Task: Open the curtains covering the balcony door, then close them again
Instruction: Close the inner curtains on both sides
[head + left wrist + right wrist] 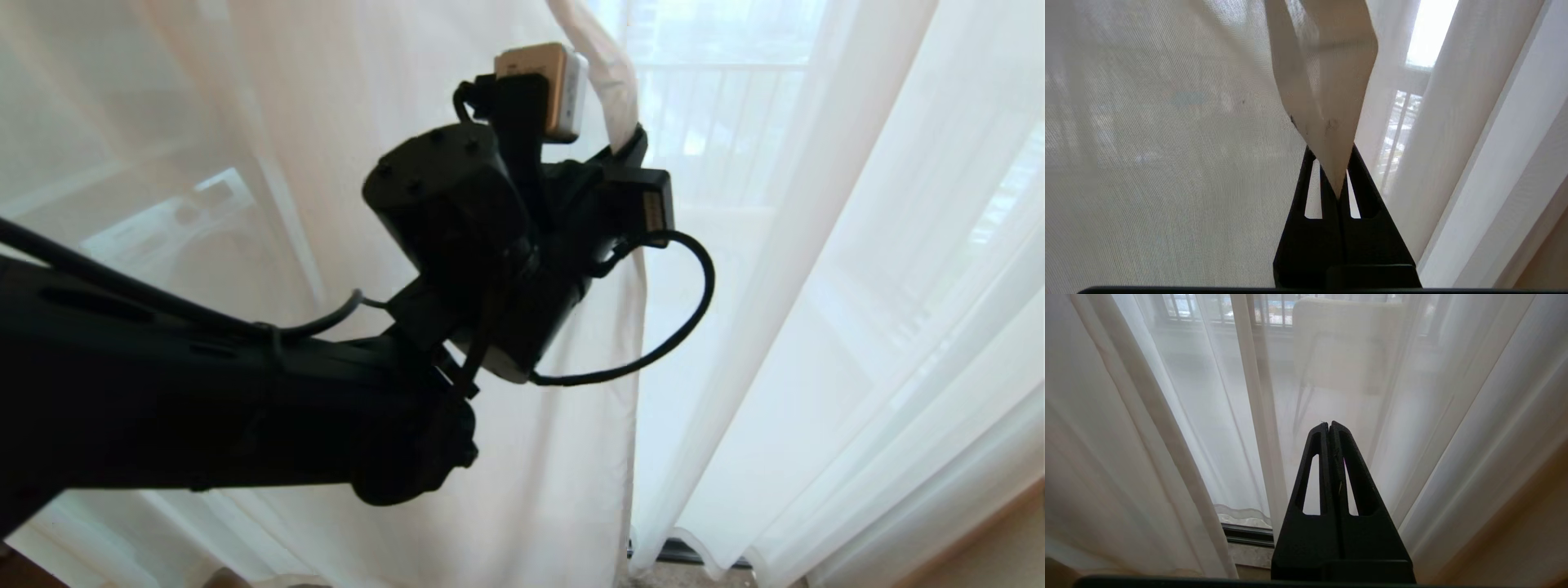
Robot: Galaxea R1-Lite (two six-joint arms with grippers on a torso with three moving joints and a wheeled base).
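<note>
Curtains (pixel 816 327): hanging before the balcony door (pixel 1249 535), whose track shows below the hem.
My left gripper (pixel 1337 192): clamped on a curtain's edge.
My right gripper (pixel 1329 426): pressed together, empty, short of the curtains.

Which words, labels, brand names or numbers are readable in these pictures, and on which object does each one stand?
None: no readable text in any view.
The curtains are plain.
The left pincer bears no marking.
The small beige device on the left arm shows no legible label.
</note>
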